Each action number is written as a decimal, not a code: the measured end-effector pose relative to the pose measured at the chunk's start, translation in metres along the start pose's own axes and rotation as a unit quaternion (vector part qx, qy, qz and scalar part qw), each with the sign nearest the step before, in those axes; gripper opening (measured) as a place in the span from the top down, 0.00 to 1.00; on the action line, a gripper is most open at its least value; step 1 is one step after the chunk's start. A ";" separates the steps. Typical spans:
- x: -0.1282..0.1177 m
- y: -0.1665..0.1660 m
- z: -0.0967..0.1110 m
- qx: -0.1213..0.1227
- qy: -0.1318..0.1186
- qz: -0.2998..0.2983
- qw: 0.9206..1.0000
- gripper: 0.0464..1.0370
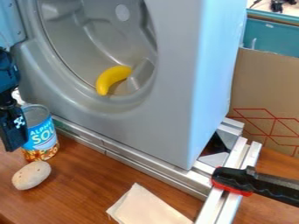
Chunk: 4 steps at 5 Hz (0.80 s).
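We log the gripper [13, 131] at the view's left edge; we cannot tell how wide it is. Just right of it, 1 can [42, 139] stands on the worktop [88, 179], long axis vertical; contact unclear. Potato [31, 175] nearer us; banana [111, 78] inside the drum [73, 37].

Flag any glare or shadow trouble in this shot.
Camera view: soft highlights on the curved drum; bright reflections along the metal rails; pale sheen on the machine's side panel; dark, shadowed gap below that panel; black gripper very dark at the left edge.
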State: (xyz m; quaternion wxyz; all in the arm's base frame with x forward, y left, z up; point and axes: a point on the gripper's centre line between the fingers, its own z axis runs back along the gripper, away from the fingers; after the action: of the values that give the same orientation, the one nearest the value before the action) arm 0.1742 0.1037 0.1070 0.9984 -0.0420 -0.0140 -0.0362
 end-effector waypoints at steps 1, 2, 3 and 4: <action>-0.002 -0.001 -0.004 -0.004 0.006 0.001 1.000 0.03; 0.010 0.006 -0.018 0.060 -0.023 -0.047 0.997 0.03; 0.019 0.019 -0.040 0.098 -0.019 -0.067 0.993 0.03; 0.020 0.022 -0.063 0.081 0.004 -0.071 0.994 0.03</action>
State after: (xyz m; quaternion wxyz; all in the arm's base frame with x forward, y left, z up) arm 0.1976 0.1193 0.0435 0.9934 0.0399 -0.0156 -0.1064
